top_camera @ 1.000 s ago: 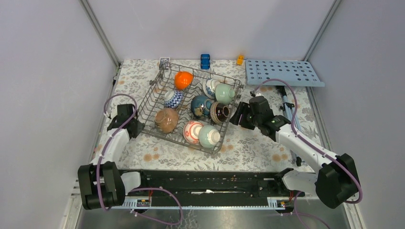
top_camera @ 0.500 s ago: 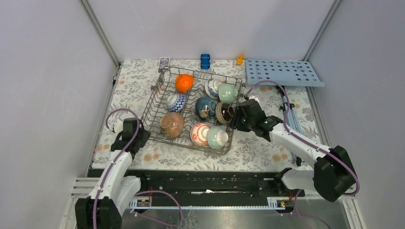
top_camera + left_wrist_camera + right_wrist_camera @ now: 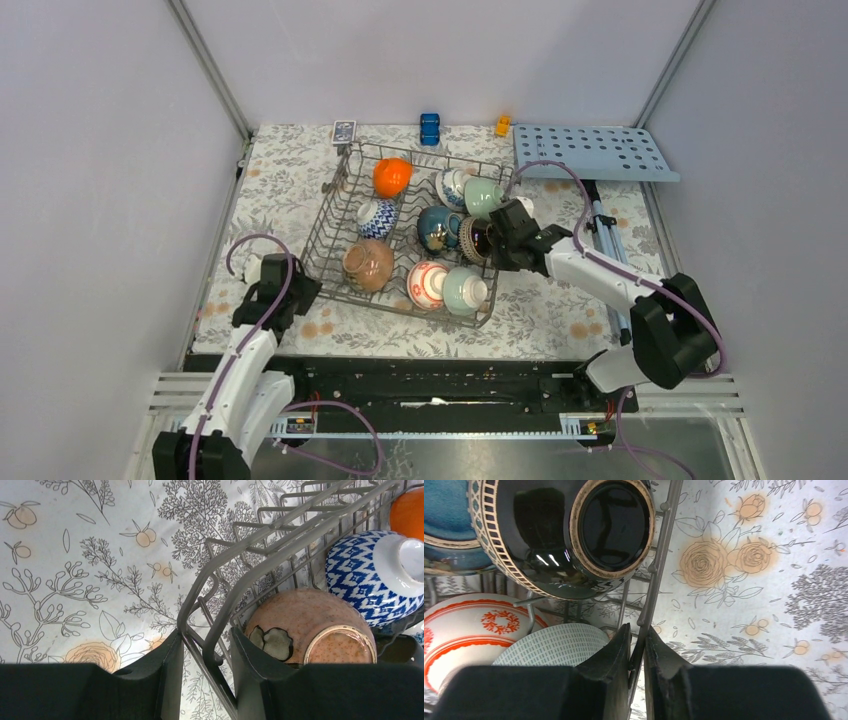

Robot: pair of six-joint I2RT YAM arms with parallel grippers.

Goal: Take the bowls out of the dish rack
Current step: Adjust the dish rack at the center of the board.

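Note:
The grey wire dish rack sits on the flowered cloth and holds several bowls: orange, blue-and-white, brown, red-and-white, two pale green, dark blue and dark brown. My left gripper straddles the rack's near-left corner wires, fingers loose around them, beside the brown bowl. My right gripper is shut on the rack's right rim wire, below the dark brown bowl and next to a pale green bowl.
A light-blue board with holes lies at the back right. A blue toy, a small orange toy and a small card box sit along the back edge. Enclosure walls stand on three sides.
The rack has turned and slid to the right with both grippers on it. My left gripper came nearer to the front; my right gripper moved lower.

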